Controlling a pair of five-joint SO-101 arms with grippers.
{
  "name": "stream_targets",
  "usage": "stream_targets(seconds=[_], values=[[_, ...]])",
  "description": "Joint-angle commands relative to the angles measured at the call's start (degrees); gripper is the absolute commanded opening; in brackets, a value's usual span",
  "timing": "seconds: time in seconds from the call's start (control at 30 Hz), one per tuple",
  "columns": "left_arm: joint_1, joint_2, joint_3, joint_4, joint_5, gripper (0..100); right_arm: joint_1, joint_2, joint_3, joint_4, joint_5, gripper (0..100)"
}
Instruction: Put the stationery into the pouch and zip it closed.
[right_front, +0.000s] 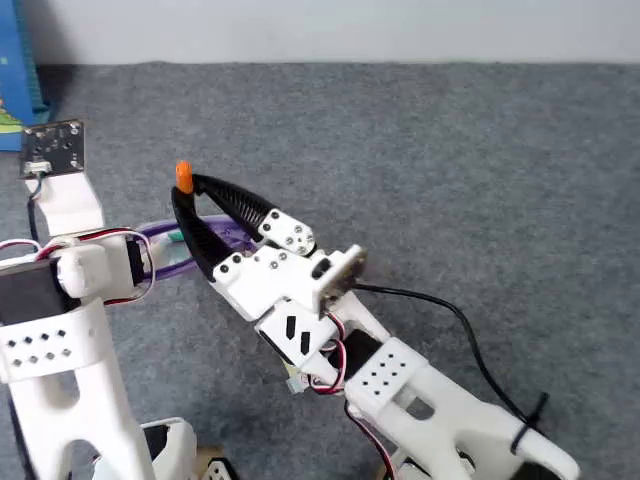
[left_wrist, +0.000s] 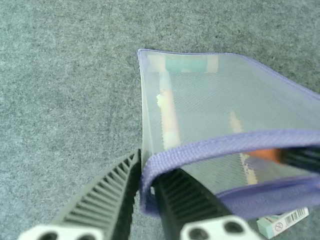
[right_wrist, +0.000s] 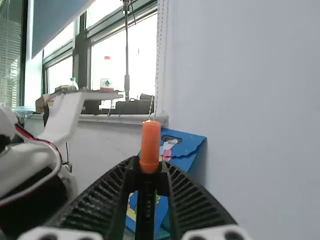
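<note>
A see-through mesh pouch (left_wrist: 210, 105) with purple trim is held up over the grey carpet, and several pieces of stationery show through it, among them a green and white eraser (left_wrist: 185, 63). My left gripper (left_wrist: 145, 172) is shut on the pouch's purple rim at one corner. In the high view the pouch (right_front: 165, 238) peeks out between the two arms. My right gripper (right_front: 190, 200) is shut on a black pen with an orange end (right_front: 183, 177), held just over the pouch. That orange end (left_wrist: 265, 154) sticks out past my right gripper's fingertips. The pen (right_wrist: 150, 142) stands upright between my right gripper's fingers (right_wrist: 148, 170).
A small white and teal labelled item (left_wrist: 282, 222) lies on the carpet beside the pouch. A blue gift bag stands at the back left corner. Grey carpet (right_front: 480, 170) stretches open to the right and back.
</note>
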Motion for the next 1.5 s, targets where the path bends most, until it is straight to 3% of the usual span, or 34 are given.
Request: stream_targets(seconds=[0.0,0.13,0.27,0.5,0.63,0.73,0.87,1.07,1.47], values=[[-0.4,-1.2,-0.3,-0.2,-0.4,1,1.6,1.7,0.4,-1.2,-0.2,0.9],[-0.4,-1.2,-0.3,-0.2,-0.4,1,1.5,-1.0,2.5,1.0,1.1,7.6],[-0.4,-1.2,-0.3,-0.2,-0.4,1,1.4,-7.8,2.5,14.5,3.5,21.8],[-3.0,-1.2,-0.4,-0.7,-0.4,1,1.8,-26.2,0.1,45.9,3.3,22.0],[-4.7,-1.2,-0.4,-1.5,-0.4,1,3.6,-34.1,-7.6,70.5,-3.3,22.0],[-4.7,-1.2,-0.5,-1.5,-0.4,1,6.1,-34.8,-13.9,84.8,-6.8,21.9],[-6.2,-1.2,-0.7,-1.5,-0.4,1,7.1,-30.9,-15.5,95.1,-7.6,21.9],[-11.0,-1.2,-1.4,-2.3,-0.5,1,8.0,-16.2,-15.4,96.8,-7.7,21.9],[-12.7,-1.2,-1.5,-2.3,-1.6,1,7.7,17.8,-18.1,74.0,-7.2,21.9]])
